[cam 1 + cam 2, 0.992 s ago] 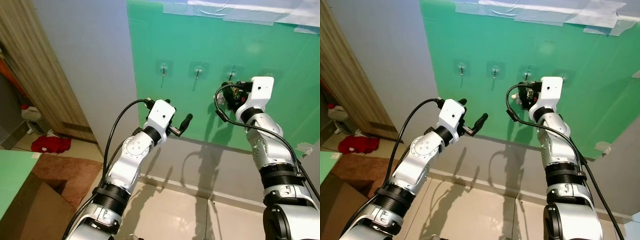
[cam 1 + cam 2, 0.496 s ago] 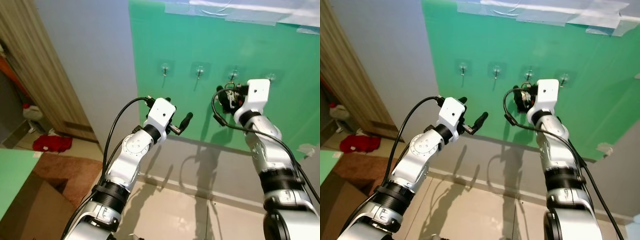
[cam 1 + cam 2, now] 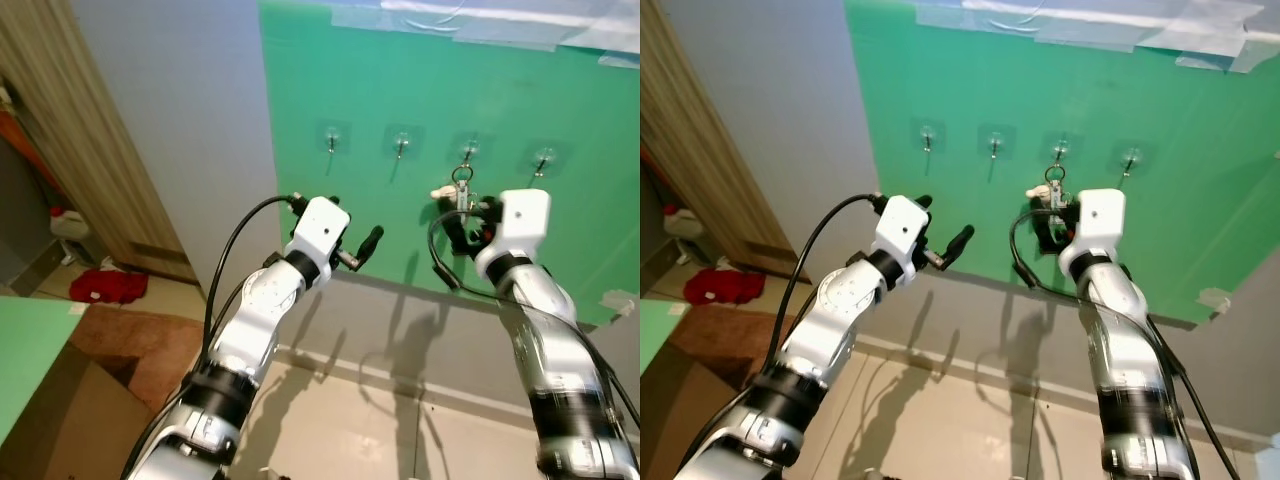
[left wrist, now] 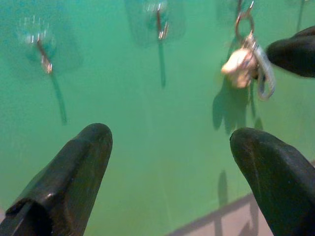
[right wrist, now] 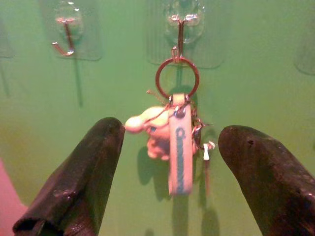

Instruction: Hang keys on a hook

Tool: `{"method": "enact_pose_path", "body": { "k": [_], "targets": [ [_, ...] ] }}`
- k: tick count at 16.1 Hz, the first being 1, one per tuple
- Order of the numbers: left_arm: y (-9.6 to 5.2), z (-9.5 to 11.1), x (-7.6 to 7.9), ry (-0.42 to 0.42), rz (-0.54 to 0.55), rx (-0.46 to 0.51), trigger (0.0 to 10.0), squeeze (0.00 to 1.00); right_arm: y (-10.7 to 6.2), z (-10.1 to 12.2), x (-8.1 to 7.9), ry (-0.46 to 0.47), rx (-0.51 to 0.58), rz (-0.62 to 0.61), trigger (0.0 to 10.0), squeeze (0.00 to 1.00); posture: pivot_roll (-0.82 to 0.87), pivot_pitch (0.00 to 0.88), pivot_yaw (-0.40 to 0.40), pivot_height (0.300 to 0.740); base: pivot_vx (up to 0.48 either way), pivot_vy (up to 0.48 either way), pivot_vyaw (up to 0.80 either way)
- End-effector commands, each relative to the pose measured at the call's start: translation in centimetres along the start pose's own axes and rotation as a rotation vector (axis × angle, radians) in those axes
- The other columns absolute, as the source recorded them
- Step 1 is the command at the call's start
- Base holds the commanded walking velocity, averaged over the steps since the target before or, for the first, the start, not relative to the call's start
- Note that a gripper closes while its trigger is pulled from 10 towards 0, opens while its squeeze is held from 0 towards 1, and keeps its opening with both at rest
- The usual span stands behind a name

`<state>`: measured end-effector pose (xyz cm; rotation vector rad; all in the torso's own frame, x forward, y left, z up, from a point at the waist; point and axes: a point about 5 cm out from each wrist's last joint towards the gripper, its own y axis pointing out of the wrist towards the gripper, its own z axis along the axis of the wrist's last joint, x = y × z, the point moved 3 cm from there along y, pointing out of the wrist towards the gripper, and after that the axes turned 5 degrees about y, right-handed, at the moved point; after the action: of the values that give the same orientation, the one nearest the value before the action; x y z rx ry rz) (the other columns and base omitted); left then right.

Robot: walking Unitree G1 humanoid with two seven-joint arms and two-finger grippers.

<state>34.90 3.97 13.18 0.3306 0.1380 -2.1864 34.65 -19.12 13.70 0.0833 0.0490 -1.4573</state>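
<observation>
Head views: four clear adhesive hooks sit in a row on the green sheet, and the keys hang from the third hook. The right gripper is raised just below the bunch; the left gripper is held about as high, nearer the grey wall.

Left wrist view: its fingers stand wide apart, holding nothing, with the sheet and keys beyond.

Right wrist view: the key ring hooked on, a pale charm and a strap beneath, hanging free between parted fingers that do not touch them
</observation>
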Motion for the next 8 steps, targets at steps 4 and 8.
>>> {"method": "enact_pose_path", "body": {
  "k": [4, 8],
  "targets": [
    [-2.6, -2.6, -0.7, -0.018, 0.067, -0.084, 10.0, 0.0, -3.9, -2.9, -0.7, 0.016, -0.02, -0.028, 10.0, 0.0, -0.11, 0.0, 0.101, 0.731, 0.0, 0.0, 0.0],
    [-5.3, -5.2, -2.2, -0.24, 0.239, -0.164, 10.0, 0.0, -4.2, -4.0, -0.8, 0.047, -0.052, -0.048, 10.0, 0.0, -0.1, 0.0, 0.112, 0.731, 0.0, 0.0, 0.0]
  ]
}}
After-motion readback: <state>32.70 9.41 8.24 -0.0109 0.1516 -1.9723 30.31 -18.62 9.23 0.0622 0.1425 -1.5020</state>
